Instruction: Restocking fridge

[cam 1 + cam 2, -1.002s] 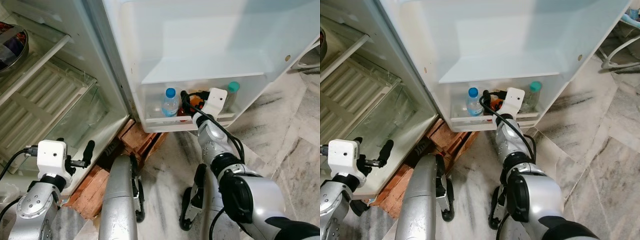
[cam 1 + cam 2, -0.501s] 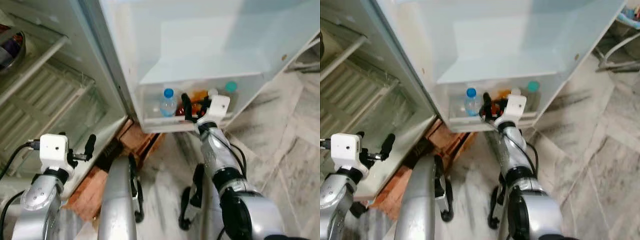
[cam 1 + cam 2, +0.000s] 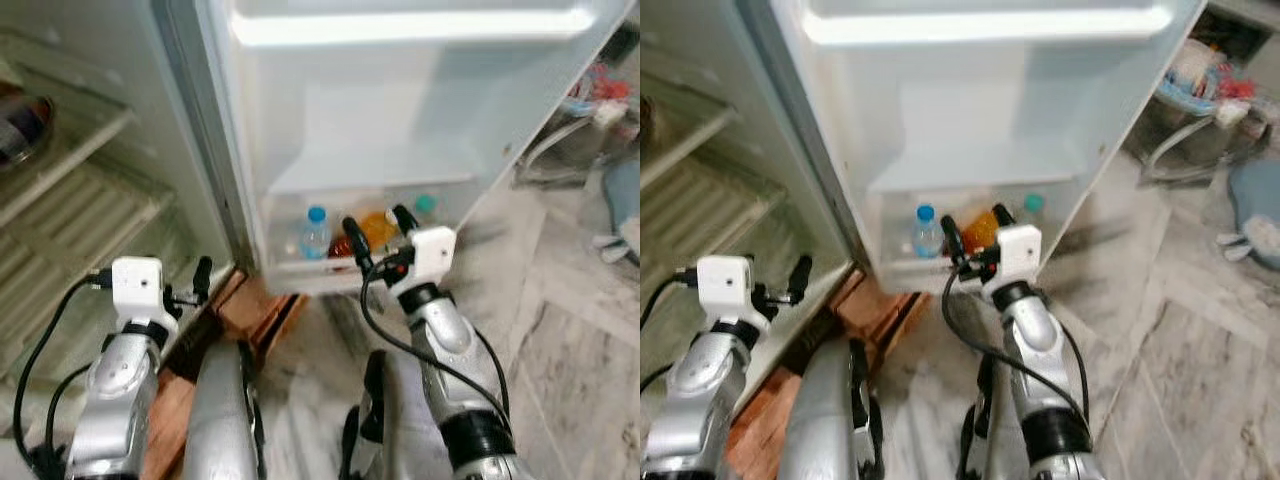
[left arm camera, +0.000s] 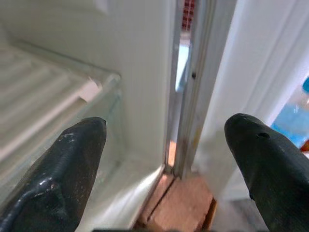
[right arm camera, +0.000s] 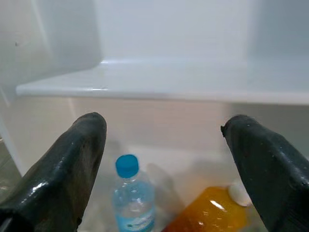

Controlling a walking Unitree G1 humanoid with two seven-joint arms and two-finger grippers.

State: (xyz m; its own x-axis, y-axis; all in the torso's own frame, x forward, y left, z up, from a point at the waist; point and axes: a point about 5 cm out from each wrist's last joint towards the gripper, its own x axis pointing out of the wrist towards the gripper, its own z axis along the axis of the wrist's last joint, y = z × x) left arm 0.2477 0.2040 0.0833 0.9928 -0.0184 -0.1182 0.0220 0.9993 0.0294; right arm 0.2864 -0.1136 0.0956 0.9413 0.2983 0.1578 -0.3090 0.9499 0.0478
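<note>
Since a second ago: right gripper (image 3: pixel 377 229) has drawn back out of the door bin (image 3: pixel 290 266), where its fingers had reached in between the bottles; the orange bottle (image 3: pixel 376 228) now stands free in the bin; the camera has also pulled back and up, so the door's upper shelf (image 3: pixel 400 26) has come into view.
Right gripper: fingers spread wide apart and holding nothing, raised just in front of the door bin's front edge.
Left gripper (image 3: pixel 186 285): fingers apart, empty, held near the lower front corner of the fridge cabinet (image 3: pixel 90 200), beside the door hinge.
Door bin: lowest one on the open fridge door (image 3: pixel 400 130), holding three bottles.
Water bottle (image 5: pixel 133 198): blue cap, upright toward the bin's hinge end.
Orange bottle: tilted in the middle of the bin, white cap toward the far end.
Green-capped bottle (image 3: pixel 424 205): upright near the bin's outer end.
Bricks (image 3: pixel 258 310): on the marble floor (image 3: pixel 560 320) under the fridge's front corner.
Metal bowl (image 3: pixel 18 118): on a cabinet shelf at its left edge.
</note>
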